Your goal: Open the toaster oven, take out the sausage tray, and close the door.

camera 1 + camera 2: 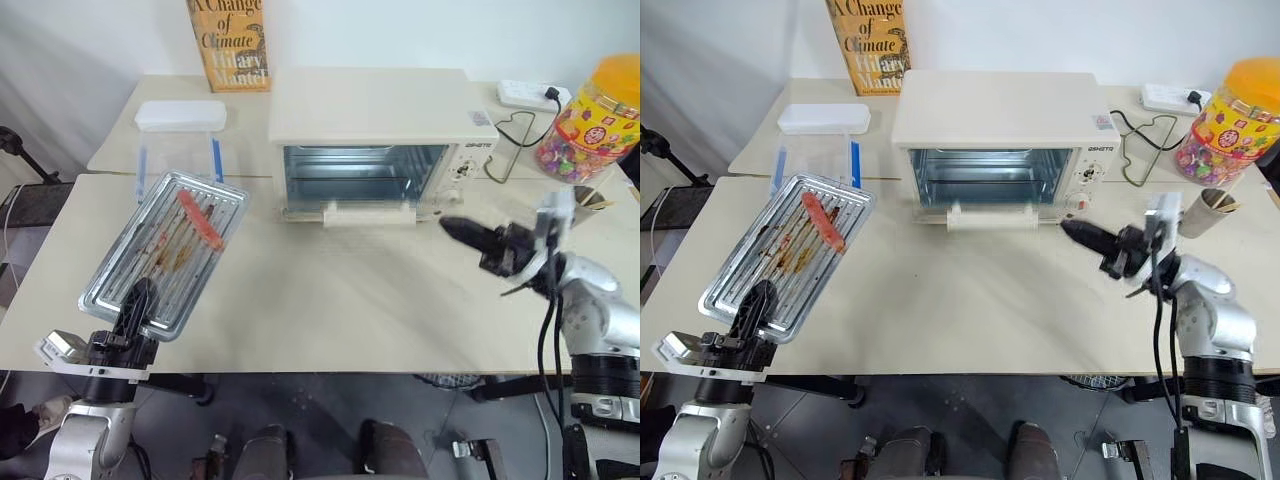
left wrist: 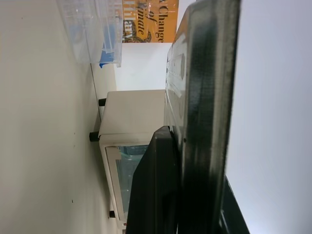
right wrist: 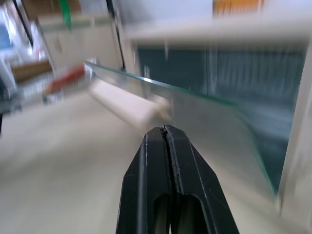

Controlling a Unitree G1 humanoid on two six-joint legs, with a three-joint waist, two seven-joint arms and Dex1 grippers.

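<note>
Left pincer (image 1: 138, 300) grips the stiff, greasy sausage tray (image 1: 165, 250) by its near rim; clamped-shut right pincer (image 1: 462, 231) nears the door (image 1: 362, 205).

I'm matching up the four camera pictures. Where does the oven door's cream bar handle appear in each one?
Left eye view: handle at centre, below the toaster oven's glass front.
Right eye view: handle at centre, slightly further left.
Left wrist view: I cannot make it out.
Right wrist view: handle left of centre, blurred, on the half-open door's edge.
Shared landmark: the toaster oven.
</note>
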